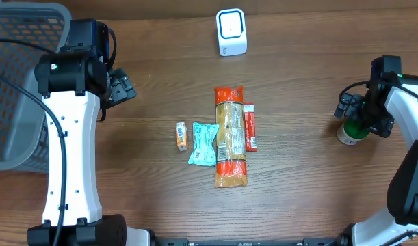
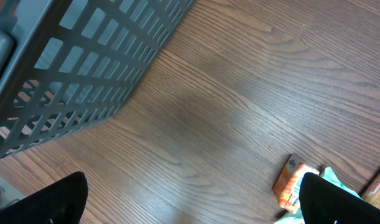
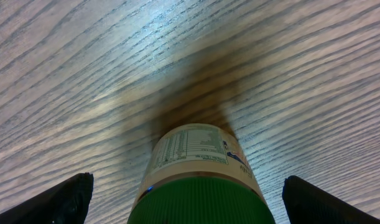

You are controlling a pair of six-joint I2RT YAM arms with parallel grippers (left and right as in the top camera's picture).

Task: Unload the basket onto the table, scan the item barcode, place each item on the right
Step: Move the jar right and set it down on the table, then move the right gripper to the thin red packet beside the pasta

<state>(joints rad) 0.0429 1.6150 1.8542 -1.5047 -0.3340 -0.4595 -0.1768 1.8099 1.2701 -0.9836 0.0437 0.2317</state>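
Note:
A bottle with a green cap (image 1: 349, 132) and a cream label (image 3: 199, 149) stands upright on the wooden table at the right. My right gripper (image 1: 360, 116) (image 3: 190, 202) is open around it, with a gap between each black finger (image 3: 59, 202) and the bottle. The label shows a printed table; its barcode is hidden. The white scanner with a blue face (image 1: 231, 32) stands at the back centre. My left gripper (image 1: 120, 87) (image 2: 193, 202) is open over bare wood beside the basket, holding nothing.
A grey mesh basket (image 1: 17, 82) (image 2: 84, 68) fills the far left. Mid-table lie a small orange box (image 1: 181, 136) (image 2: 290, 183), a teal packet (image 1: 203, 143), a long orange pasta bag (image 1: 230, 137) and a red bar (image 1: 250, 126).

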